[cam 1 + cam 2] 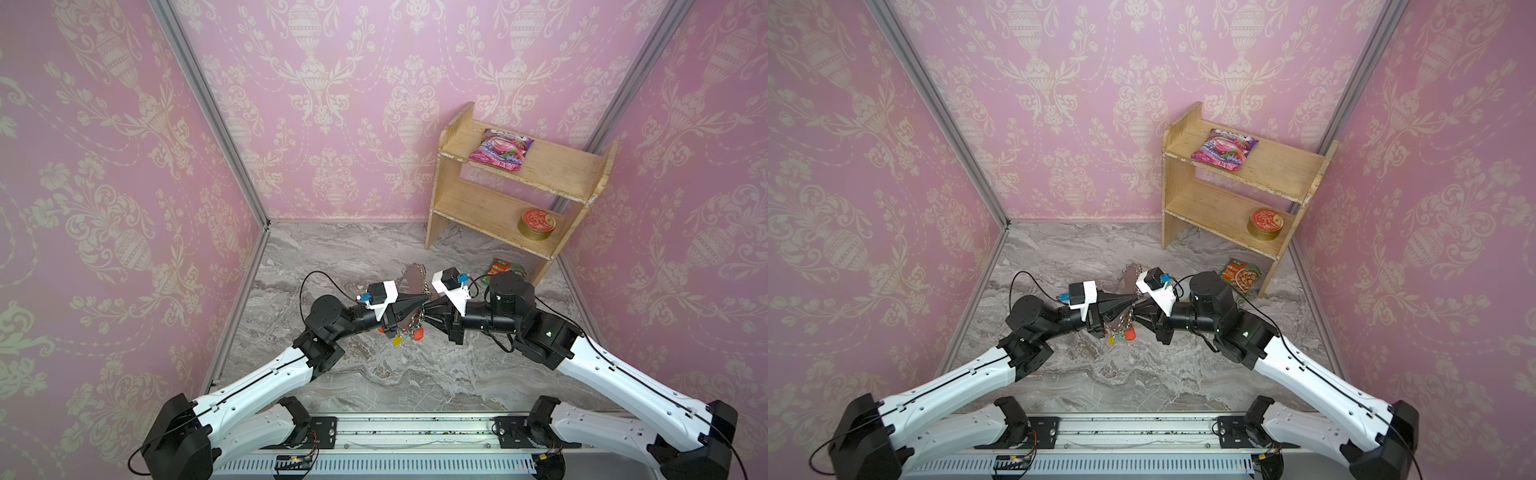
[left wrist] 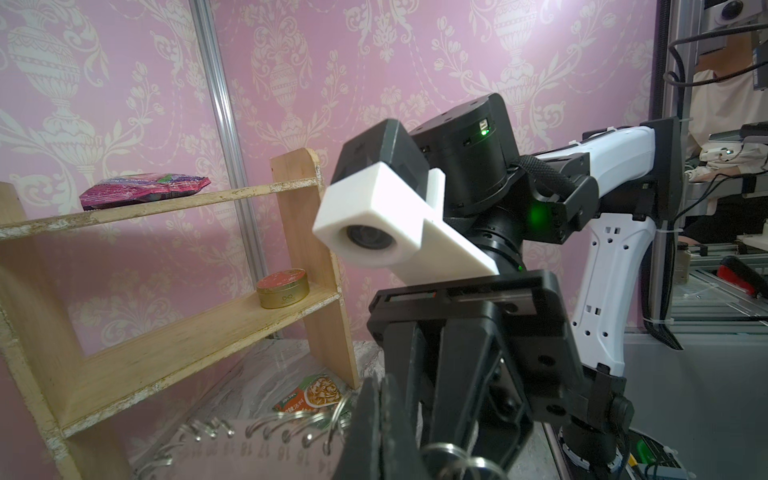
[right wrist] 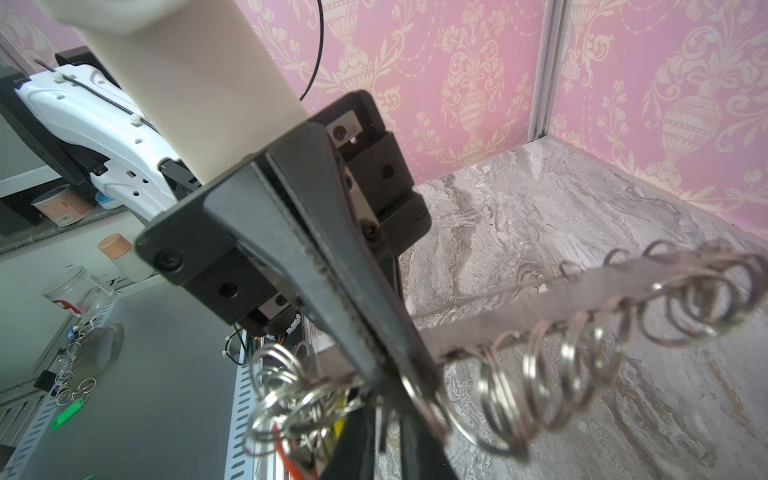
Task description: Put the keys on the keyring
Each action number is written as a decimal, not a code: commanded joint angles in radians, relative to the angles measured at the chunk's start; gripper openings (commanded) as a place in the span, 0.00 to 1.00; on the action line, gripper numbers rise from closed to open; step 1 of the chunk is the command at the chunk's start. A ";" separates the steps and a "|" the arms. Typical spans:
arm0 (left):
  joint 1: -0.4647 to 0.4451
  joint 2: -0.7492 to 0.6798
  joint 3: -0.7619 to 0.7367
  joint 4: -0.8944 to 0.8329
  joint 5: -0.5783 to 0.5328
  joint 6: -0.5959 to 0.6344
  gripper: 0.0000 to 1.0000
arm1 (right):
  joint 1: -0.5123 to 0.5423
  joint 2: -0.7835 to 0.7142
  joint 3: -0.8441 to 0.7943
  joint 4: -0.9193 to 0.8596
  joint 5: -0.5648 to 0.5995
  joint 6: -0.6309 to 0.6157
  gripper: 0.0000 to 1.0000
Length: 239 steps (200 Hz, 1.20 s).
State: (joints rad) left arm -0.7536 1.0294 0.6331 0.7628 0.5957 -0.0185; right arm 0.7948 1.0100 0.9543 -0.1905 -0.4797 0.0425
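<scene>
Keyring (image 3: 540, 320): flat grey strip edged with shiny steel split rings.
My left tool (image 3: 424, 405): pressed together, pinching the keyring.
My right tool (image 1: 427, 311): spread, I cannot tell.

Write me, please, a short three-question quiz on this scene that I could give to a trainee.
1. True or false: the round tin stands on the top board of the wooden shelf.
2. What lies on the shelf's top board? A) a pink snack packet B) a mug C) a black key
3. Fill in: the left gripper is ___ on the keyring.
Key: 1 false, it stands on the lower board; 2 A; 3 shut.
</scene>
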 commanded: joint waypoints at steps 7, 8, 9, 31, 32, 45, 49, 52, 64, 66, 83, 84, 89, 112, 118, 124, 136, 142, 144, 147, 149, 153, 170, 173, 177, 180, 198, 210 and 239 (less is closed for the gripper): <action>0.012 -0.026 0.005 0.075 0.023 -0.018 0.00 | -0.003 -0.041 0.048 -0.156 0.013 -0.060 0.35; 0.011 -0.026 0.005 0.075 0.024 -0.017 0.00 | -0.004 -0.042 0.049 -0.158 0.015 -0.061 0.35; 0.011 -0.026 0.004 0.075 0.025 -0.018 0.00 | -0.004 -0.044 0.049 -0.161 0.016 -0.062 0.36; 0.016 -0.023 0.008 0.081 0.042 -0.025 0.00 | -0.029 -0.075 0.072 -0.224 0.024 -0.093 0.47; 0.016 -0.023 0.008 0.082 0.044 -0.026 0.00 | -0.032 -0.076 0.074 -0.225 0.024 -0.095 0.47; 0.019 -0.020 0.008 0.092 0.054 -0.033 0.00 | -0.048 -0.090 0.086 -0.248 0.020 -0.111 0.51; 0.018 -0.017 0.009 0.094 0.057 -0.035 0.00 | -0.051 -0.095 0.090 -0.253 0.018 -0.115 0.51; 0.019 -0.016 0.009 0.097 0.059 -0.035 0.00 | -0.055 -0.098 0.093 -0.254 0.017 -0.119 0.51; 0.020 -0.011 0.010 0.105 0.071 -0.043 0.00 | -0.070 -0.110 0.102 -0.250 0.005 -0.126 0.51; 0.020 -0.010 0.010 0.107 0.072 -0.043 0.00 | -0.071 -0.112 0.102 -0.248 0.003 -0.128 0.51; 0.021 -0.004 0.013 0.112 0.085 -0.051 0.00 | -0.086 -0.137 0.099 -0.216 -0.004 -0.140 0.49; 0.021 -0.003 0.014 0.113 0.085 -0.052 0.00 | -0.086 -0.139 0.098 -0.211 -0.004 -0.140 0.48; 0.021 -0.002 0.015 0.115 0.089 -0.054 0.00 | -0.089 -0.144 0.093 -0.192 -0.007 -0.139 0.47; 0.021 0.007 0.022 0.120 0.113 -0.066 0.00 | -0.102 -0.149 0.072 -0.103 -0.034 -0.123 0.38; 0.023 0.009 0.026 0.120 0.118 -0.069 0.00 | -0.104 -0.148 0.068 -0.081 -0.042 -0.120 0.37; 0.023 0.012 0.027 0.121 0.122 -0.071 0.00 | -0.105 -0.148 0.062 -0.060 -0.047 -0.115 0.35; 0.024 0.014 0.028 0.125 0.131 -0.077 0.00 | -0.109 -0.147 0.053 -0.025 -0.056 -0.107 0.32; 0.025 0.014 0.031 0.124 0.135 -0.079 0.00 | -0.110 -0.148 0.051 -0.011 -0.061 -0.105 0.31; 0.025 0.014 0.031 0.125 0.137 -0.079 0.00 | -0.111 -0.148 0.050 -0.007 -0.065 -0.104 0.31; 0.025 0.013 0.032 0.124 0.140 -0.082 0.00 | -0.111 -0.148 0.049 -0.001 -0.069 -0.100 0.30; 0.025 0.014 0.032 0.124 0.141 -0.083 0.00 | -0.112 -0.148 0.048 0.003 -0.072 -0.100 0.30; 0.025 0.014 0.033 0.125 0.144 -0.084 0.00 | -0.112 -0.148 0.047 0.009 -0.081 -0.099 0.28; 0.026 0.017 0.034 0.129 0.156 -0.090 0.00 | -0.114 -0.137 0.048 0.018 -0.104 -0.096 0.26; 0.027 0.017 0.034 0.130 0.157 -0.090 0.00 | -0.114 -0.134 0.048 0.017 -0.107 -0.097 0.26; 0.027 0.017 0.035 0.130 0.160 -0.092 0.00 | -0.115 -0.130 0.048 0.017 -0.109 -0.098 0.25; 0.027 0.018 0.036 0.132 0.162 -0.093 0.00 | -0.116 -0.128 0.048 0.016 -0.111 -0.099 0.25; 0.031 0.020 0.040 0.136 0.173 -0.101 0.00 | -0.118 -0.116 0.045 0.020 -0.138 -0.101 0.23; 0.032 0.020 0.042 0.138 0.177 -0.104 0.00 | -0.119 -0.111 0.043 0.022 -0.150 -0.103 0.21; 0.035 0.023 0.045 0.152 0.186 -0.117 0.00 | -0.120 -0.106 0.035 0.014 -0.154 -0.109 0.18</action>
State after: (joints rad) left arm -0.7280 1.0512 0.6380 0.8398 0.7464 -0.1036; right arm 0.6807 0.9035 1.0100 -0.1917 -0.6003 -0.0750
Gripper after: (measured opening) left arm 0.045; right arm 0.189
